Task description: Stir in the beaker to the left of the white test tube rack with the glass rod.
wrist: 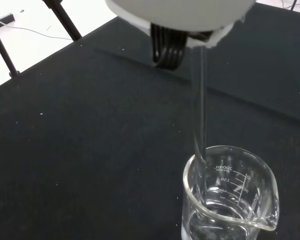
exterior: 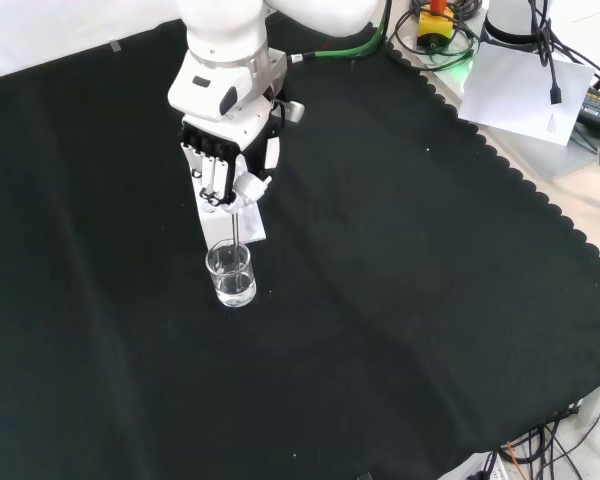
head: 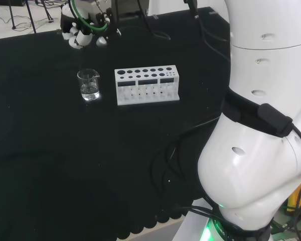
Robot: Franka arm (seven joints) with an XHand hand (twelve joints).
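Note:
A clear glass beaker (head: 89,84) with a little clear liquid stands on the black cloth, just left of the white test tube rack (head: 147,85) in the head view. The hand (exterior: 225,160) hovers above the beaker (exterior: 230,275), its fingers curled round the top of a thin glass rod (exterior: 235,225) that hangs straight down. In the wrist view the rod (wrist: 201,100) drops from the dark fingers (wrist: 167,47) into the beaker (wrist: 230,200), close to its inner wall. The hand (head: 83,30) sits at the head view's top left. None of the rack (exterior: 248,222) there is hidden behind the hand.
The arm's big white links (head: 261,125) stand at the head view's right, with black cables (head: 165,165) trailing over the cloth beside them. In the front view, a white sheet (exterior: 525,85) and a yellow box with a red button (exterior: 435,25) lie beyond the cloth's scalloped edge.

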